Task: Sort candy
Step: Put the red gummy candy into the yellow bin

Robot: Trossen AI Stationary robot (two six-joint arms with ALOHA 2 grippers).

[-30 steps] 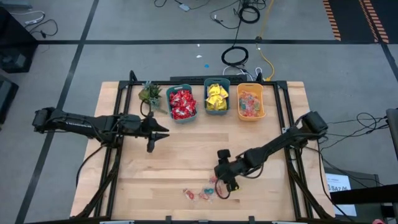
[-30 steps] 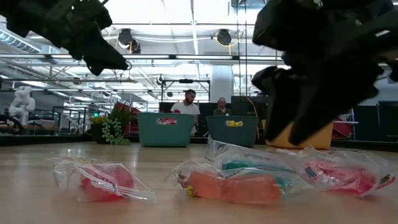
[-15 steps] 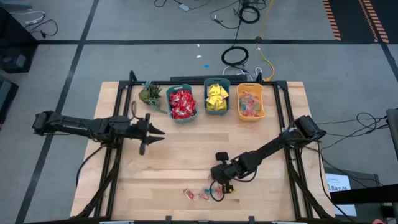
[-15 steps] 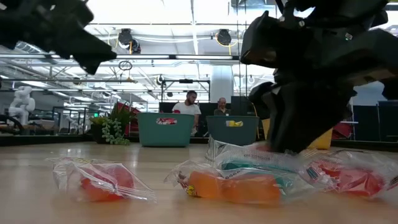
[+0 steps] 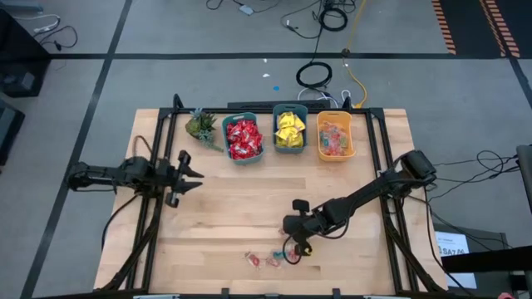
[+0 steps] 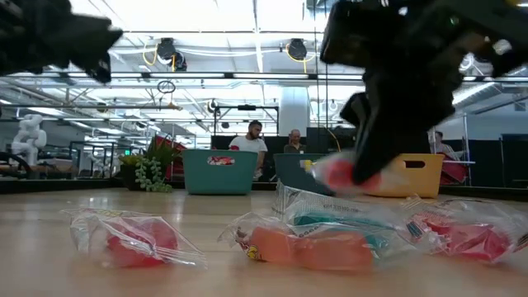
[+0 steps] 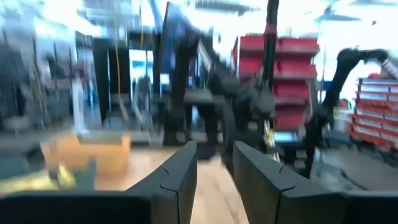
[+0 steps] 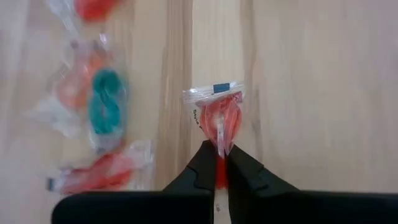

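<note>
Several clear-wrapped candy pieces lie on the wood near the table's front: a red one [image 6: 136, 241], an orange one [image 6: 309, 247], a teal one [image 6: 330, 221] and another red one [image 6: 462, 238]; the cluster [image 8: 99, 99] also shows in the right wrist view. Just above them my right gripper [image 5: 293, 247] is shut on a red candy in a clear wrapper [image 8: 217, 115]. My left gripper [image 5: 187, 170] hangs over the table's left part, far from the candy. Its fingers [image 7: 214, 171] stand open with nothing between them. My right gripper grips the red candy around its middle between its two fingertips. The fingers slant down from above. The candy [image 6: 345, 173] sticks out past the fingertips and is lifted clear of the table and of the other pieces.
At the far edge stand a teal bin of red packets [image 5: 243, 139], a teal bin of yellow packets [image 5: 289, 131] and an orange bin of clear-wrapped pieces [image 5: 335, 137]. A small green plant [image 5: 199, 124] sits left of them. Bare wood lies between bins and candy.
My right gripper has gone down onto the candy pile, shut on a red piece and lifted it clear of the table. My left arm has drawn back toward the table's left edge, its gripper tipping up toward level.
</note>
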